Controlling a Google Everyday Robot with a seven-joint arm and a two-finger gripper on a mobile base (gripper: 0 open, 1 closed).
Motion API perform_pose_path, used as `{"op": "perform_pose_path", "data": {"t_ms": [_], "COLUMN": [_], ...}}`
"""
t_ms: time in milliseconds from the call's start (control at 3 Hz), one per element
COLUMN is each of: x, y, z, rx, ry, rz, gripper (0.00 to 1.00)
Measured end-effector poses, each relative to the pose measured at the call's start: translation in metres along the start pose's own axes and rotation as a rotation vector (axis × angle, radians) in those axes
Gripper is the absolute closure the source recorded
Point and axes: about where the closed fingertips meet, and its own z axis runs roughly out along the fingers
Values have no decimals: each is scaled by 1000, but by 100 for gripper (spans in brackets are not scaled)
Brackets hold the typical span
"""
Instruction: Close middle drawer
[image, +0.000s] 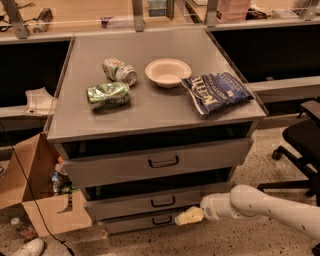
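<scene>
Evidently the hand (189, 216) is hovering at the near right of the middle drawer (130, 203), which is sticking out, likely lining up a push; apart or together, cannot tell.

Three drawers (150, 201), maybe two cans (108, 95), one bowl (168, 72), one bag (216, 92); gripper (189, 216) below.
</scene>
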Motion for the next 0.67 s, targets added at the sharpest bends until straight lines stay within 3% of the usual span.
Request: {"op": "perform_pose_path", "data": {"t_ms": [667], "x": [0], "y": [0], "z": [0], "rx": [0], "ry": [0], "rz": [0], "gripper": [44]}}
